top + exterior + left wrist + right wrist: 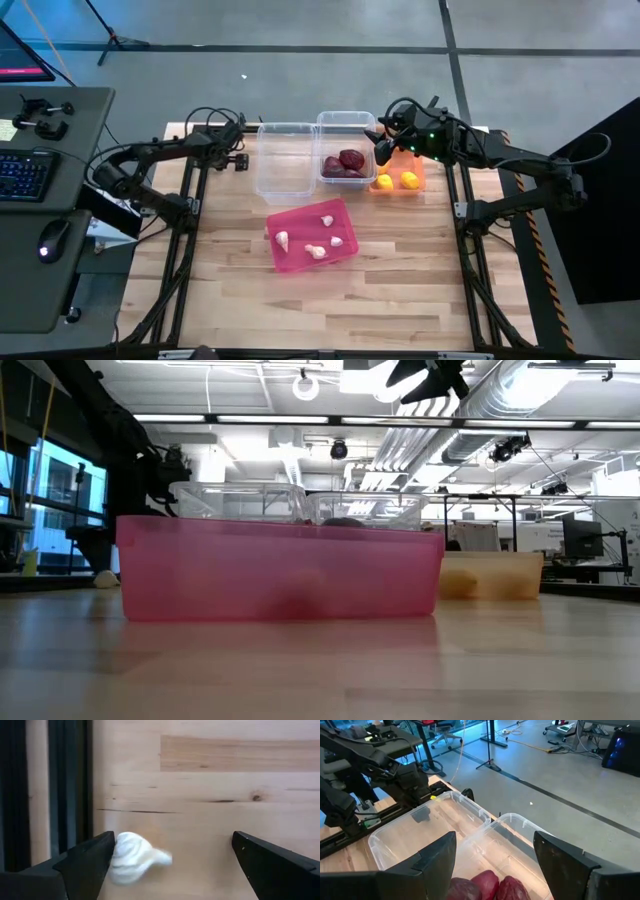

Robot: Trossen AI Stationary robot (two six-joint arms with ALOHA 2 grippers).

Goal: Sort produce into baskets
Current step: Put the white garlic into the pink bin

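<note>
Four garlic bulbs (318,238) binned, two lemons (397,181); both end effectors (170,865) (495,865) spread apart.

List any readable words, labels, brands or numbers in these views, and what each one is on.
None can be read.
The pink bin, the orange bin and the two clear bins show no labels.
The monitor and keyboard on the side desk are too small to read.

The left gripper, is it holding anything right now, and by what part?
Nothing is held. The left gripper is open over the table, with a garlic bulb lying beside one finger, not clamped between both.
</note>
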